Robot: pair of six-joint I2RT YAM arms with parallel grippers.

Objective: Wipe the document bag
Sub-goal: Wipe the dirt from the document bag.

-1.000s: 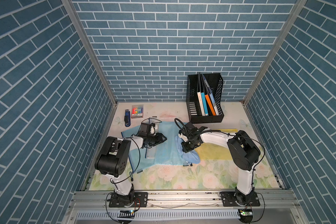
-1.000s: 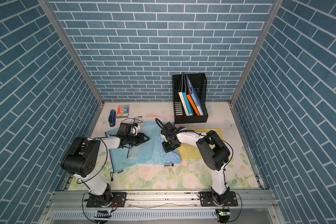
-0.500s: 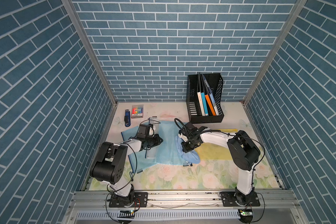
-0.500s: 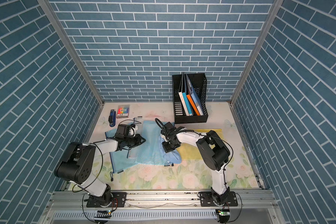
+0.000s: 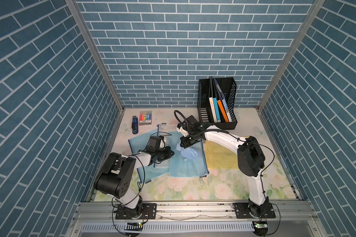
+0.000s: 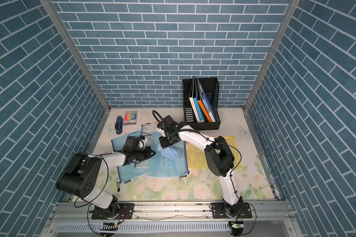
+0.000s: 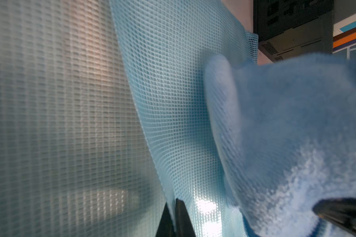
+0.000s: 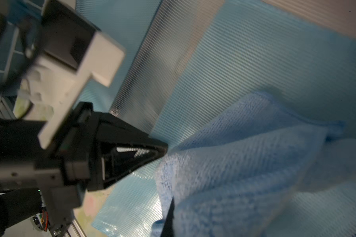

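At table centre, both top views: blue mesh document bag (image 5: 185, 170) lies flat on the floral mat (image 5: 193, 188), overlapping a second, tilted blue mesh bag (image 5: 143, 173) on the L side; yellow bag (image 5: 220, 158) just beside it on the R.

L gripper (image 5: 171, 152): jaws closed, pinching the document bag's near L edge. In the L wrist view the mesh edge runs in btw. the dark fingers (image 7: 181, 217).

R gripper (image 5: 183, 146): jaws closed on a bunched light-blue cloth (image 5: 188, 154), which hangs above the bag's upper half, near the L gripper's tip.

Rear of table: black file rack (image 5: 202, 102) w/ upright folders; blue stapler (image 5: 134, 127) and marker pack (image 5: 146, 118) side by side, well apart from both arms.
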